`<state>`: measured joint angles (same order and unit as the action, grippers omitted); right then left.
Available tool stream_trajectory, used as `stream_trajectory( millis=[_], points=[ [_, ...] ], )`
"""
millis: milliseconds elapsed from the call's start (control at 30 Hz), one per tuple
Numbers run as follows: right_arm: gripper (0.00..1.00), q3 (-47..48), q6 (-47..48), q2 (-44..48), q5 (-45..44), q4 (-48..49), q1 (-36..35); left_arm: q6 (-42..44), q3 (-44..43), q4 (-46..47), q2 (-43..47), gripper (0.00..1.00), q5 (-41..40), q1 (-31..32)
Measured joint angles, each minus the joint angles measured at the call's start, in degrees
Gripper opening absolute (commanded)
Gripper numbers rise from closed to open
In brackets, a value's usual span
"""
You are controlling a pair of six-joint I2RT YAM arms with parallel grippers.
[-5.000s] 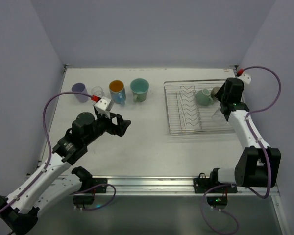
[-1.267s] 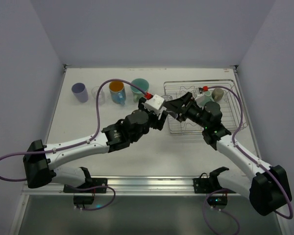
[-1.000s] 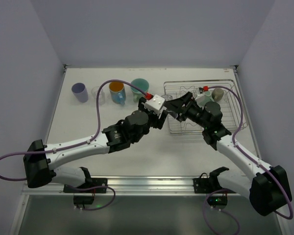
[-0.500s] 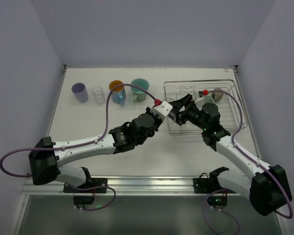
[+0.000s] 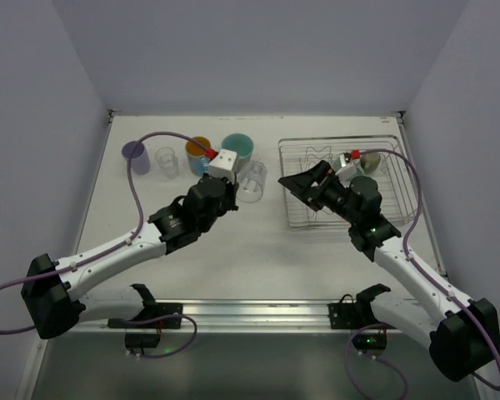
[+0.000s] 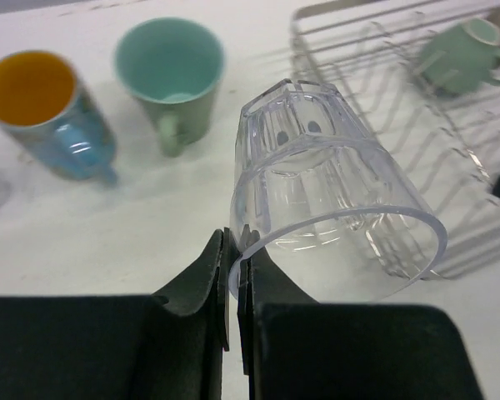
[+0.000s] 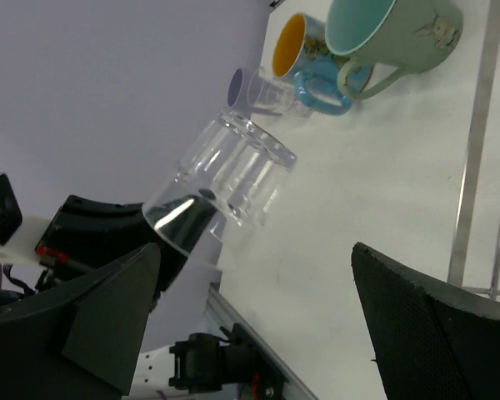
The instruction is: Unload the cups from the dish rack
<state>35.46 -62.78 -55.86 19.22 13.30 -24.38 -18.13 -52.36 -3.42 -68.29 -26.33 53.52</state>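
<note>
My left gripper [image 6: 236, 250] is shut on the rim of a clear glass cup [image 6: 325, 192], which hangs tilted above the table, left of the dish rack [image 5: 392, 179]. From above, the left gripper [image 5: 237, 194] and the held glass [image 5: 252, 181] are near the middle of the table. My right gripper [image 5: 298, 185] stands wide open and empty at the rack's left edge; its view shows the glass [image 7: 225, 187] apart from its fingers [image 7: 433, 333]. A pale green mug [image 6: 462, 54] lies in the rack, and a small olive cup [image 5: 372, 158] sits there too.
A lavender cup [image 5: 134, 156], a clear glass [image 5: 166, 161], a blue mug with an orange inside [image 5: 198, 152] and a teal mug [image 5: 237, 150] stand in a row at the back left. Purple walls close the table's back and sides.
My left gripper has shut on the glass cup and carried it leftward off the rack's edge. My right gripper has opened wide and let the glass go.
</note>
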Motion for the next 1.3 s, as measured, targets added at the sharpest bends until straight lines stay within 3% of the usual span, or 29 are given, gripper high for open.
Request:
stream_trajectory(
  millis=[100, 367, 600, 933, 1300],
  points=[
    [0.99, 0.0, 3.06, 0.92, -1.9, -1.38, 0.42, -2.75, 0.11, -4.98, 2.21, 0.0, -2.93, -4.85],
    [0.99, 0.11, 8.72, 1.31, -4.39, -5.44, 0.44, -10.21, 0.09, -18.45, 8.46, 0.0, -4.0, -9.4],
    [0.99, 0.46, 13.2, 3.8, -6.29, -10.1, 0.44, -15.39, 1.18, -28.7, 9.44, 0.0, 3.76, -29.24],
    [0.99, 1.4, 16.79, 4.59, -6.71, -13.09, 0.44, -16.76, 4.92, -30.58, 3.19, 0.0, 24.11, -56.59],
    [0.99, 1.51, 17.88, 5.62, -6.71, -14.47, 0.44, -17.66, 3.93, -33.11, -4.59, 0.0, 31.54, -63.67]
  ],
)
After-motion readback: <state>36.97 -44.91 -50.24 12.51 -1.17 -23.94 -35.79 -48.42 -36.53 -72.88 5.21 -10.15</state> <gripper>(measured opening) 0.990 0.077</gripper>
